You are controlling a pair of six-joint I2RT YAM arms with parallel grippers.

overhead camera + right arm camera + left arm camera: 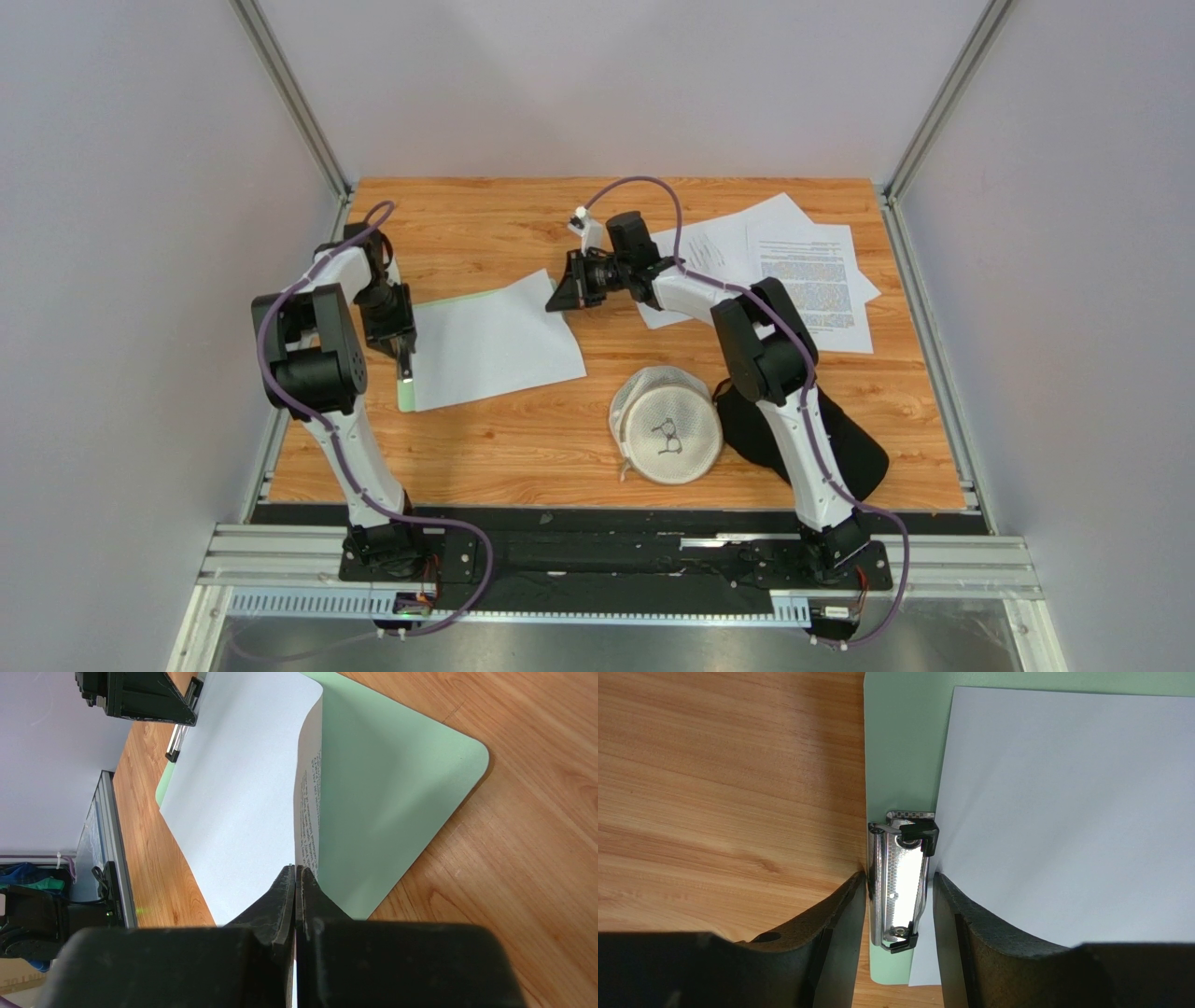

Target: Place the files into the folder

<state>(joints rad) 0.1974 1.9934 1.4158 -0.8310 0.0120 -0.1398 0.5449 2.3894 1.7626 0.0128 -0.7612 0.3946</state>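
1. A white paper sheet [491, 343] is lying across the flat light-green rectangular clipboard [899, 742] and covering most of it. One edge of the sheet is running just beside the shiny metal clip [899, 899], not under it.
2. The sheet's corner away from the clip is curling up off the clipboard, and black printed text is showing on its underside in the right wrist view.
3. The right gripper [295, 882] is clenched on that raised corner, pinching the paper between its closed fingers.
4. The left gripper [900, 880] is standing released, with one finger [836, 931] on each side of the clip. A sliver of white is showing between the clip and the other finger, which is overlapping the sheet's edge.
5. The clipboard is resting on the left half of the light-brown wooden bench [533, 448], clip end toward the left arm.
6. More loose white printed sheets [807, 273] are lying fanned out at the bench's far right, well apart from the clipboard.
7. A round white cap-like object [669, 424] is sitting near the front between the arms, with a black cloth [849, 455] just beside it under the right arm.
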